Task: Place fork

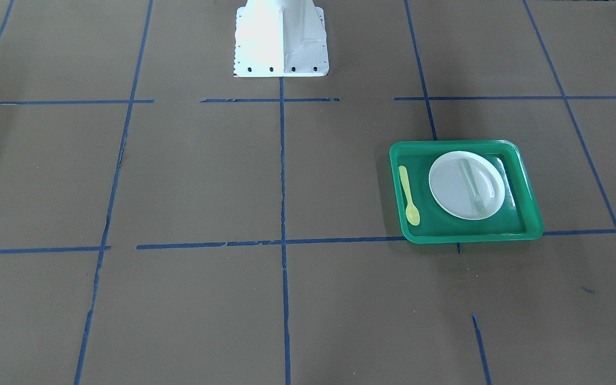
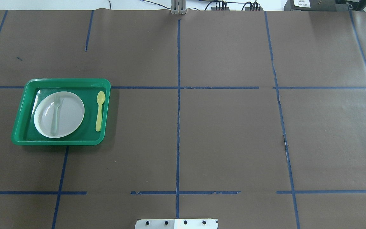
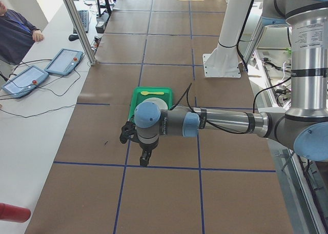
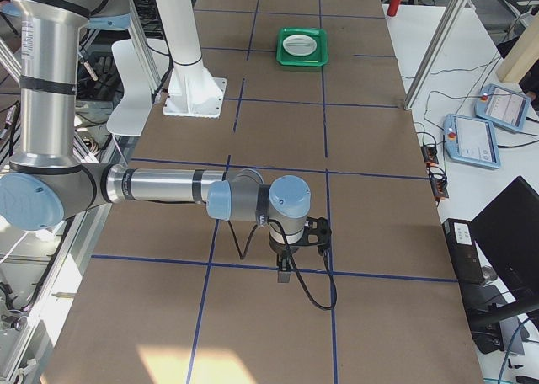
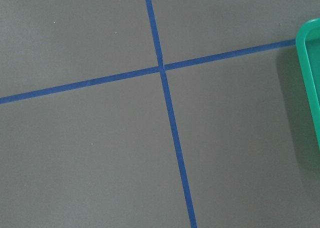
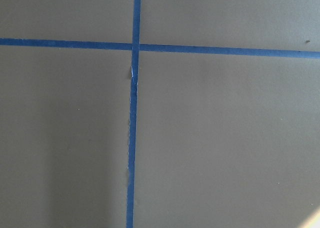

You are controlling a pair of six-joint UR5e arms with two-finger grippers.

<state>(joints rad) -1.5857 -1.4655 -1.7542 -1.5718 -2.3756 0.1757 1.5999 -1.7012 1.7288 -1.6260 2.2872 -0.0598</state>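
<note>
The pale translucent fork (image 2: 56, 114) lies on a white plate (image 2: 71, 114) inside a green tray (image 2: 59, 142), tines toward the far side. In the front-facing view the fork (image 1: 472, 187) lies across the plate (image 1: 447, 187) in the tray (image 1: 468, 236). A yellow spoon (image 2: 99, 111) lies in the tray beside the plate. My left gripper (image 3: 145, 161) shows only in the exterior left view, hanging above the table in front of the tray. My right gripper (image 4: 285, 274) shows only in the exterior right view, far from the tray. I cannot tell whether either is open or shut.
The table is brown paper with blue tape lines. The white post stands at the table's edge. The left wrist view shows a tape crossing and the tray's edge (image 5: 311, 88). An operator and tablets (image 3: 64, 61) are at the side bench.
</note>
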